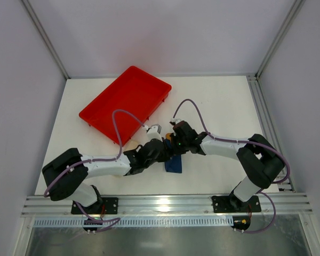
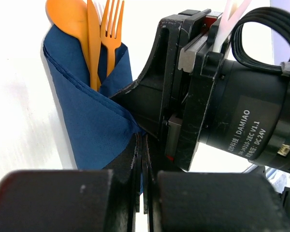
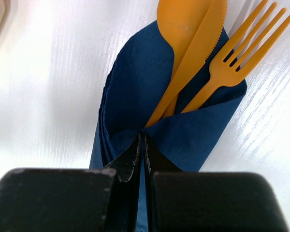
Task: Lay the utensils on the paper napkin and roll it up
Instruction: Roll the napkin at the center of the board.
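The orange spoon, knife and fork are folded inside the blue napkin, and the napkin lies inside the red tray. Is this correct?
Not quite: the blue napkin lies on the white table, outside the red tray, as the top external view shows. The orange spoon, knife and fork are indeed folded inside it.
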Robot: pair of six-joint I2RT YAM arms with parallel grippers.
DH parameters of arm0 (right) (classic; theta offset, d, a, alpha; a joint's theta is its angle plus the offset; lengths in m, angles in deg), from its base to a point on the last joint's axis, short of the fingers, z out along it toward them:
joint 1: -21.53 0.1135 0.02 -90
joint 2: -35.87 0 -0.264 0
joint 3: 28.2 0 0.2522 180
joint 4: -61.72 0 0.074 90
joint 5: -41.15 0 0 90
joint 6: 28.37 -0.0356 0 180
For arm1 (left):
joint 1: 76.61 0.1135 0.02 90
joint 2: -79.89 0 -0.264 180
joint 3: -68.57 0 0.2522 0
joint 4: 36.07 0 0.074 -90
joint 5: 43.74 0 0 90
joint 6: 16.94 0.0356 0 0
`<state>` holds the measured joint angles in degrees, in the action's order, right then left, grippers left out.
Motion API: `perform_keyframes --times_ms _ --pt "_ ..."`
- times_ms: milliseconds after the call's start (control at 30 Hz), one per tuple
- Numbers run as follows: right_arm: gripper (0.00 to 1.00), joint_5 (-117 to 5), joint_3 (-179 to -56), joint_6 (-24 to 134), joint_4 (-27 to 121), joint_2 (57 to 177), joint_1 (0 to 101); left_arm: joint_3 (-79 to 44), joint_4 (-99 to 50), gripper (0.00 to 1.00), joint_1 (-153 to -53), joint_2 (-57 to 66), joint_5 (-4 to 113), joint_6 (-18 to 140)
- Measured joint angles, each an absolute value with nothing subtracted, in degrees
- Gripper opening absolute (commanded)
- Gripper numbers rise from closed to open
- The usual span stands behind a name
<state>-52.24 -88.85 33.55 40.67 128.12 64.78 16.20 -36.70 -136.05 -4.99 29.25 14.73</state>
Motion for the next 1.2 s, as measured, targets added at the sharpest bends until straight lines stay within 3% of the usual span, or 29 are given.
perform_keyframes --times_ms 1200 --pt "0.04 -57.2 -87.2 31.9 38.1 119.3 58.6 15.7 -36.2 0.0 -135.7 -5.3 28.0 15.0"
